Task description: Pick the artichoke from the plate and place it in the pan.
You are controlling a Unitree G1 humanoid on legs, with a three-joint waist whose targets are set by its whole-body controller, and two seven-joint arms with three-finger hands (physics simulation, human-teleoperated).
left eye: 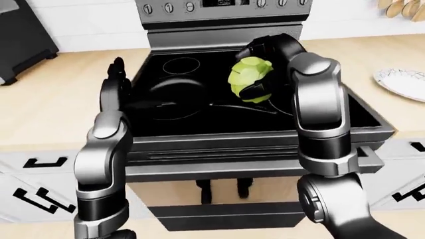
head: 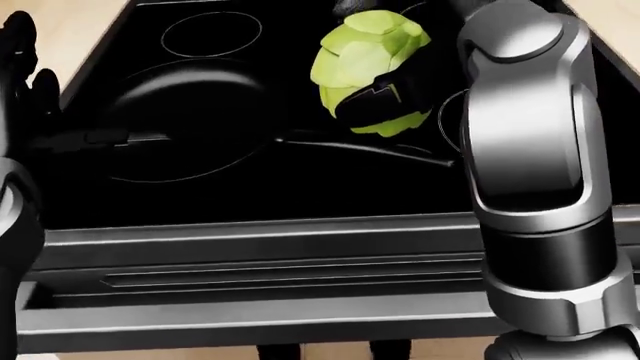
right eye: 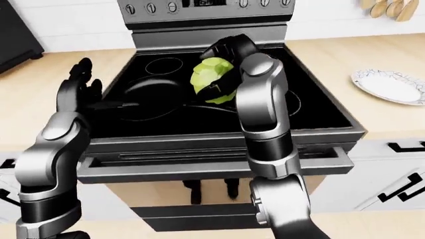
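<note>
Right hand (head: 385, 101) grips the green artichoke (head: 365, 56) above the stove (left eye: 219, 144); black pan (head: 190, 101), nothing inside, sits to its left.

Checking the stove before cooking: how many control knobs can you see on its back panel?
6 in the left-eye view: three left of the display, three right of it.

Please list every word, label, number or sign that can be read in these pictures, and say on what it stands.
No text can be read.
Stove panel: a dark display between the knobs, too blurred to read.
Plate: only a thin line pattern, no writing.
Cabinet fronts: black angular shapes, no letters.
Artichoke, pan: no marks.
</note>
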